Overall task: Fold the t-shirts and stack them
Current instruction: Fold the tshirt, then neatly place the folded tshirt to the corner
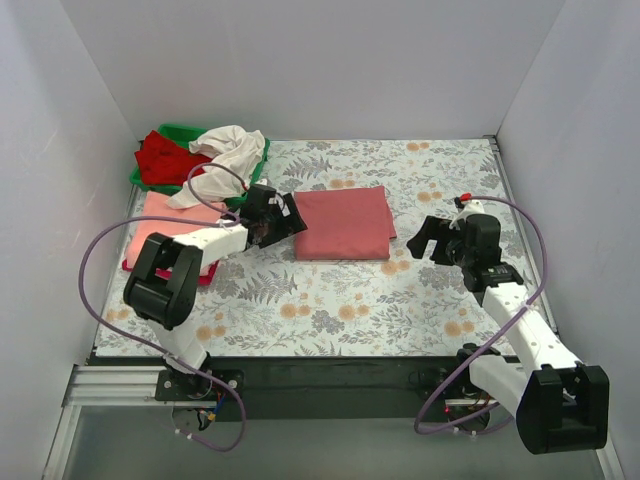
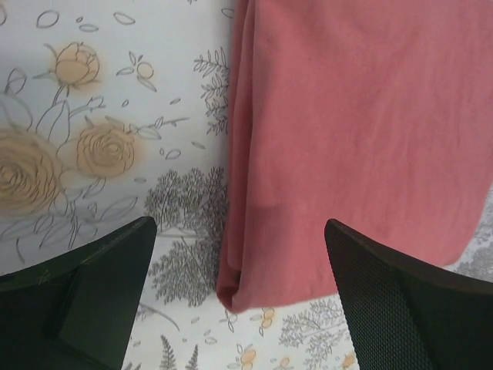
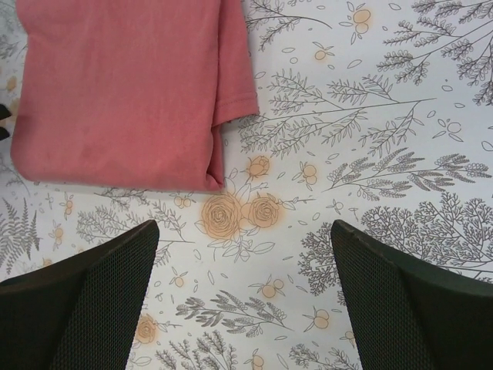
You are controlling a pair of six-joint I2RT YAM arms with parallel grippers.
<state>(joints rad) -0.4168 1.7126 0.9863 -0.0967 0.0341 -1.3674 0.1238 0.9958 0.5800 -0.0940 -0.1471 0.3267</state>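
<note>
— Where's my left gripper?
— I see it at the left edge of the folded dusty-rose shirt, centre frame. My right gripper sits just right of that shirt, apart from it.
— And upper left?
— The green bin holds 2 shirts: a red shirt and a cream-white shirt. A salmon-pink shirt lies flat just below the bin.

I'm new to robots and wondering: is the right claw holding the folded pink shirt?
No, the right gripper is open over the flowered tablecloth, and the folded dusty-rose t-shirt lies flat beyond it, untouched.
</note>
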